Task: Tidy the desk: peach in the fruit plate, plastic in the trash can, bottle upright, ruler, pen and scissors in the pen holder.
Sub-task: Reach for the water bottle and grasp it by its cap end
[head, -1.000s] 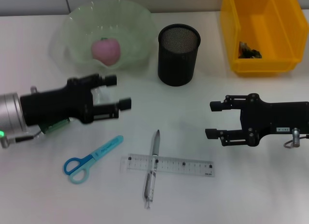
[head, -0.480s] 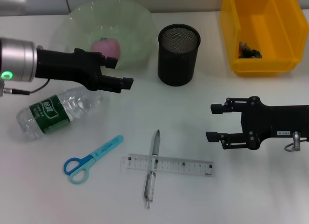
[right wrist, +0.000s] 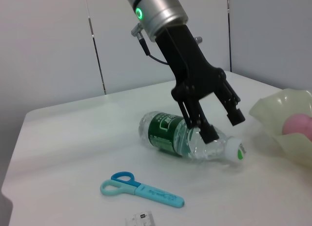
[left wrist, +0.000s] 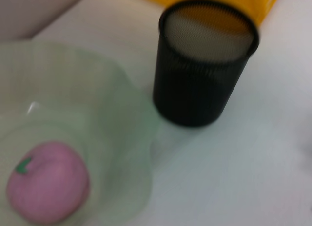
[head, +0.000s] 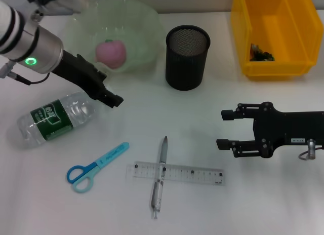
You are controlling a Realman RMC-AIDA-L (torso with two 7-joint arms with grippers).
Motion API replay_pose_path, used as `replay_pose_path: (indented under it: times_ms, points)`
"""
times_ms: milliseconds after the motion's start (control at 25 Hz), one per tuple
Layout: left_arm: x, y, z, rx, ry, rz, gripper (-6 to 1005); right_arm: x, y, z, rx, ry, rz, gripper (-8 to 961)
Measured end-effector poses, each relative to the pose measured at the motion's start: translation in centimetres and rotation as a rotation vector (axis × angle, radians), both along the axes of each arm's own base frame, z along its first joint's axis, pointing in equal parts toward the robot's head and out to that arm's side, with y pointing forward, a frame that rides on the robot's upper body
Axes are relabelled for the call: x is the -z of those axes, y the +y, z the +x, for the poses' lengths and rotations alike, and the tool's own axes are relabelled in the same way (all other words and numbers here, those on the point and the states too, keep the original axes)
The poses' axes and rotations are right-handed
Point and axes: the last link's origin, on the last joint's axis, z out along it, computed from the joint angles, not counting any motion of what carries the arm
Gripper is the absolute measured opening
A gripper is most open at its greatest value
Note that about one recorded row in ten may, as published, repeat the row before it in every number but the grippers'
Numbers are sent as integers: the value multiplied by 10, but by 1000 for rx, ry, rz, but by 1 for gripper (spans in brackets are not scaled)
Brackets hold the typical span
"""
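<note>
Step in hand: bottle [head: 54,117] upright. Left end effector [head: 112,99] spread, empty, beside cap; next, straddle and pinch. Right end effector [head: 226,128] spread, idle.

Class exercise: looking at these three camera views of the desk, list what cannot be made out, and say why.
- Contents of the yellow bin: head view, a small dark clump, too small to identify.
- Pen holder inside: left wrist view, blurred.
- Bottle cap end: right wrist view, partly behind the left gripper.
- Ruler: right wrist view, cut off by the edge.

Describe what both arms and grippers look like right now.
The left arm's silver wrist section carries a glowing green ring light and a thin black cable. Its left gripper is matte black with long slim jaws. The right gripper is black too, boxy, with a small white label and a metal ring.
</note>
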Motion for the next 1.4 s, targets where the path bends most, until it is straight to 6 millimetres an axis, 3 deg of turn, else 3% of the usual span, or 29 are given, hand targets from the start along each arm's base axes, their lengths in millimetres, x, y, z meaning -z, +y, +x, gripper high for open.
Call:
replay_pose_path:
  times_ms: [320, 1400]
  points:
    - [18, 5, -1, 10, 121, -4, 738, -1, -2, 3, 4, -1, 2, 727]
    - [23, 9, -14, 20, 155, 19, 732, 3, -4, 1, 8, 5, -1, 728]
